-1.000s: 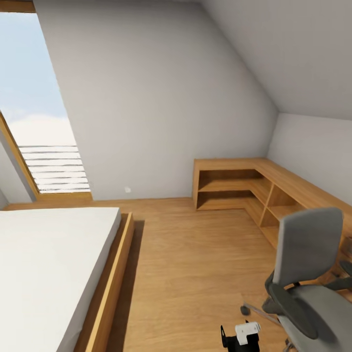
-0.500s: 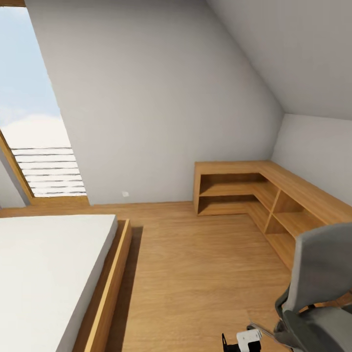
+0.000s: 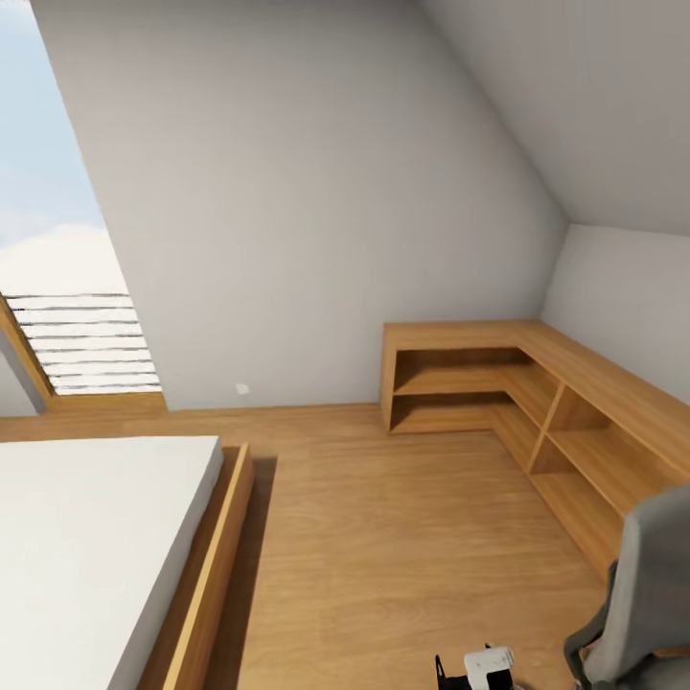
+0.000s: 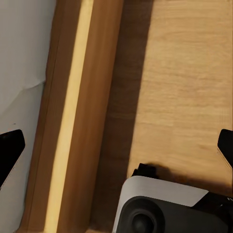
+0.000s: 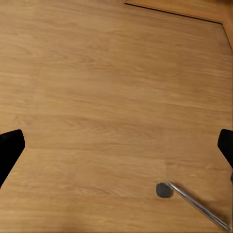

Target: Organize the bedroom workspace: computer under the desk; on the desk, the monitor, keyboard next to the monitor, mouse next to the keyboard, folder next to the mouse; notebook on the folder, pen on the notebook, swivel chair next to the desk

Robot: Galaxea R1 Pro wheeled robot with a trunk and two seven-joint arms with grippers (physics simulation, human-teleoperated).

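I am in the bedroom with sloped pale grey walls and a light wood plank floor (image 3: 402, 537). The swivel chair (image 3: 652, 594) shows at the lower right edge of the head view: part of its grey back and a black armrest. One chrome leg with a castor (image 5: 165, 190) lies on the floor in the right wrist view. My left gripper (image 4: 116, 150) is open over the bed's wooden frame and the floor beside it. My right gripper (image 5: 116, 148) is open above bare floor, with nothing between its fingers.
A low bed (image 3: 86, 546) with a white mattress and oak frame (image 3: 206, 594) takes the left side. An L-shaped oak shelf unit (image 3: 508, 383) runs along the right wall. A floor-length window is at the far left. A white and black part of my body (image 3: 479, 666) shows at the bottom.
The whole view has spread outward, so the camera has moved forward. The swivel chair has slid toward the right edge of the picture and shows less. Both grippers stay open.
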